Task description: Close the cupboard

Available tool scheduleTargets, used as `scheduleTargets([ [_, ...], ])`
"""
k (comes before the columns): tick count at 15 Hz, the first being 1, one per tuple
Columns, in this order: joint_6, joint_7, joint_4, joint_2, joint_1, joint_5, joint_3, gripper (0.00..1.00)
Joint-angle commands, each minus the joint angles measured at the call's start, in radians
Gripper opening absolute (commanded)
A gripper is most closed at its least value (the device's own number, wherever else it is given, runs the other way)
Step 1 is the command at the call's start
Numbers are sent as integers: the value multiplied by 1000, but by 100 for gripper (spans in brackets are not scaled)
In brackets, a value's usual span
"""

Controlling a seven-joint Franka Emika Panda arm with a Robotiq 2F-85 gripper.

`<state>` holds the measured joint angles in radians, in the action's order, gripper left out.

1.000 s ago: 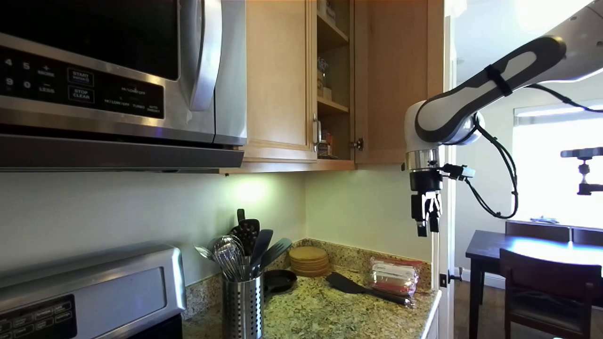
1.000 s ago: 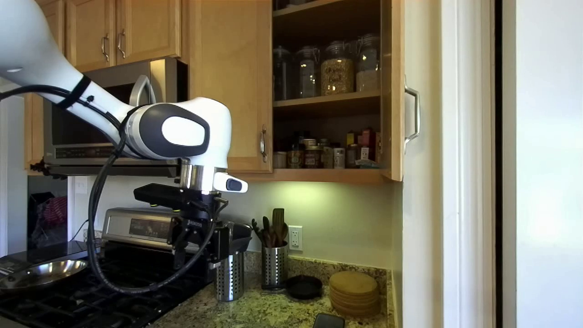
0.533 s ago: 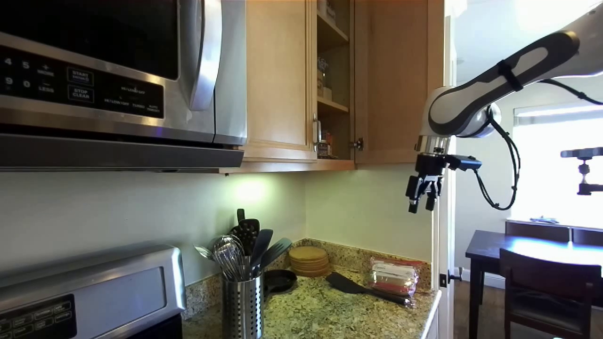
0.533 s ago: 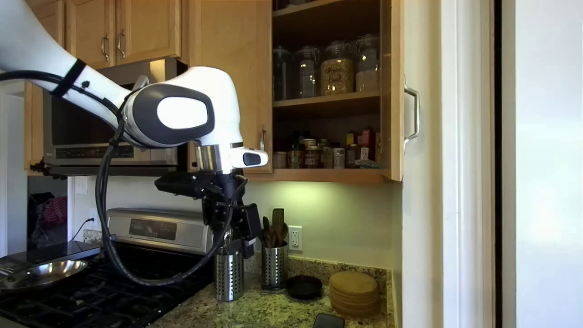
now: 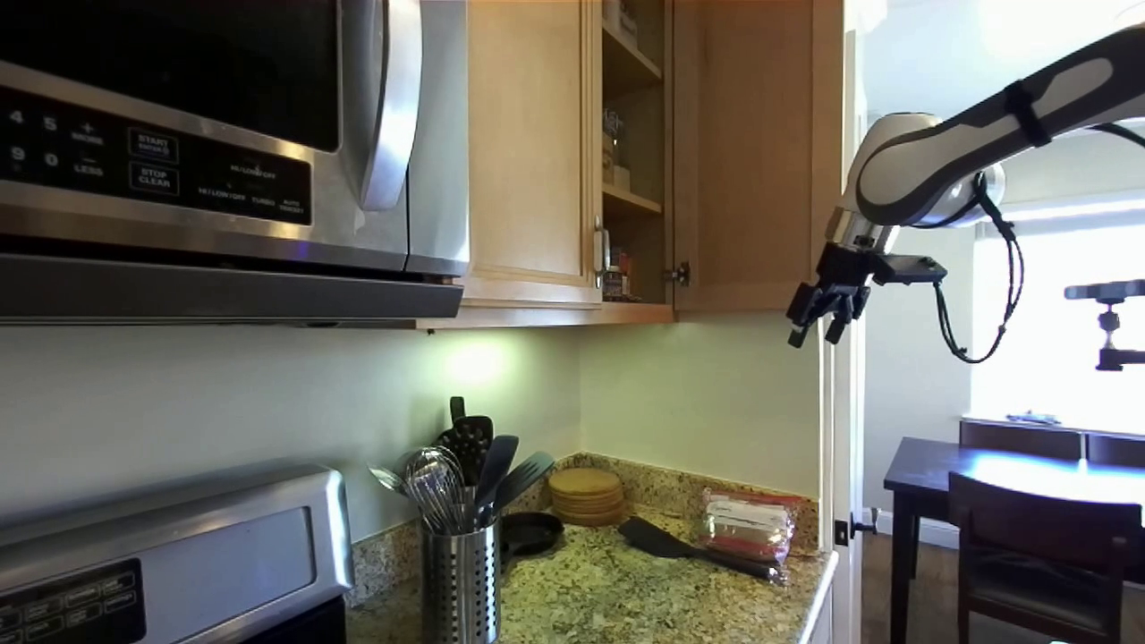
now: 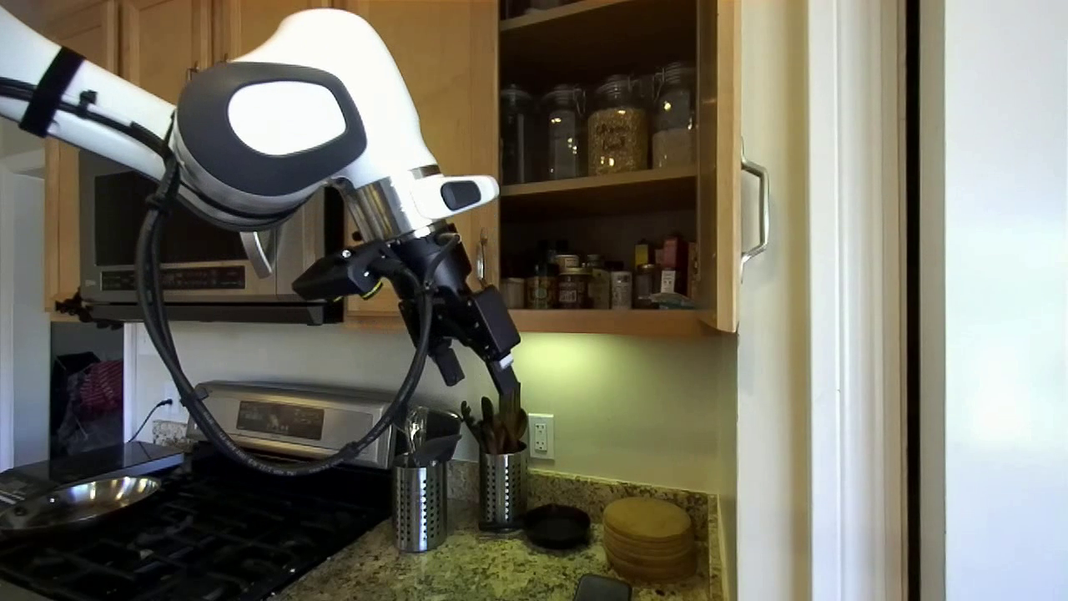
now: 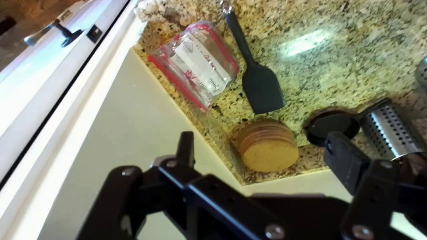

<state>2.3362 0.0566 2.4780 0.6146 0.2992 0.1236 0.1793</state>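
The maple cupboard [image 5: 637,313] stands open in both exterior views, with jars and spices on its shelves; its bottom rail [image 6: 599,322] shows in an exterior view. Its right-hand door [image 5: 744,161] is swung wide out; the same door [image 6: 722,209] appears nearly edge-on, its silver bar handle [image 6: 756,209] on the outer face. My gripper [image 5: 815,334] is open and empty, apart from the door; in that view it appears just below the door's outer lower corner. It also shows tilted, left of and below the open shelves [image 6: 480,377]. In the wrist view its fingers [image 7: 260,141] are spread wide; the cupboard is out of view.
A microwave [image 5: 358,241] hangs left of the cupboard. Below, the granite counter [image 5: 608,590] holds steel utensil holders [image 6: 420,509], a dark pan [image 6: 556,527], a stack of round boards [image 7: 270,156], a black spatula [image 7: 263,90] and a plastic package [image 7: 200,63]. A white doorframe [image 6: 859,334] stands at the right.
My gripper has risen and tilted, its fingers now slanting. The arm has lifted with it. The cupboard door has not moved.
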Motion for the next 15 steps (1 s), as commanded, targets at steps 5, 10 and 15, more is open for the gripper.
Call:
scheduleTargets([
  [5, 19, -39, -6, 27, 23, 60, 5, 100],
  [10, 76, -27, -36, -24, 28, 57, 35, 100],
  [15, 104, 77, -134, -81, 17, 34, 136, 100],
])
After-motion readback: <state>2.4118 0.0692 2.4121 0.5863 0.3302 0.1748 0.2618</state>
